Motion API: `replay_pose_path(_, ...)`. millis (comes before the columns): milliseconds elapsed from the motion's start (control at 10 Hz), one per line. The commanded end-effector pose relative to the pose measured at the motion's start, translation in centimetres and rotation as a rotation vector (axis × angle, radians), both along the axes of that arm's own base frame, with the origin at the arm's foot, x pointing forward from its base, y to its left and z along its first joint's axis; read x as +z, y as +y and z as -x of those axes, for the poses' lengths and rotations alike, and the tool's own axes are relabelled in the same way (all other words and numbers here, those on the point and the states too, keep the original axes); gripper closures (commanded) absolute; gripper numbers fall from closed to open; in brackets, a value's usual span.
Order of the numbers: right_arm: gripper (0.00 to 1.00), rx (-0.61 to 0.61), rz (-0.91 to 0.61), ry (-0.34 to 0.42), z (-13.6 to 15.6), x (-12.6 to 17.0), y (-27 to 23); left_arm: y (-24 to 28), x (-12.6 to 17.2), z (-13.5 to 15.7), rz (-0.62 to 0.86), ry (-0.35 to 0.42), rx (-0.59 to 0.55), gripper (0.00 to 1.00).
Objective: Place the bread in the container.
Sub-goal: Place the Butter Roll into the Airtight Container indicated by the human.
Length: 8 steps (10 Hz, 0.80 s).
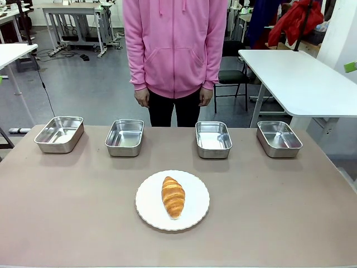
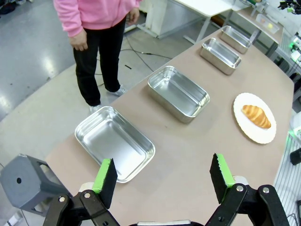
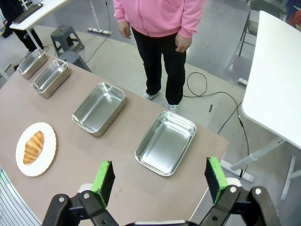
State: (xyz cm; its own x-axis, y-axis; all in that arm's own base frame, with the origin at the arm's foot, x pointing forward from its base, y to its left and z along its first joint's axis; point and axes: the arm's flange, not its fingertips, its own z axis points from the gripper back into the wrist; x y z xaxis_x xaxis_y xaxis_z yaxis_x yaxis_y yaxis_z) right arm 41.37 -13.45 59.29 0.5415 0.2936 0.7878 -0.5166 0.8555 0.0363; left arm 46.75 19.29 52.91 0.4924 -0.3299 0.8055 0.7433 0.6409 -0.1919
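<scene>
Bread (image 1: 173,196) on plate (image 1: 148,212), outside the pans.
We find the bread lying on the round white plate near the middle of the tabletop (image 1: 67,218). Four steel pans (image 1: 125,137) stand in a row beyond it, apart from the plate. The left pincer (image 2: 162,165) and right pincer (image 3: 159,165) are spread wide, pinching nothing.
</scene>
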Motion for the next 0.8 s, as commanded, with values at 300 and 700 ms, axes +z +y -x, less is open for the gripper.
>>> replay_pose_path(300, 0.0, 0.015, -0.009, -0.015, -0.14, -0.06, -0.05, 0.07, -0.12, 0.07, -0.008, -0.008, -0.009, 0.0)
replay_pose_path(700, 0.0, 0.015, -0.009, -0.015, -0.14, -0.06, -0.05, 0.07, -0.12, 0.07, -0.008, -0.008, -0.009, 0.0)
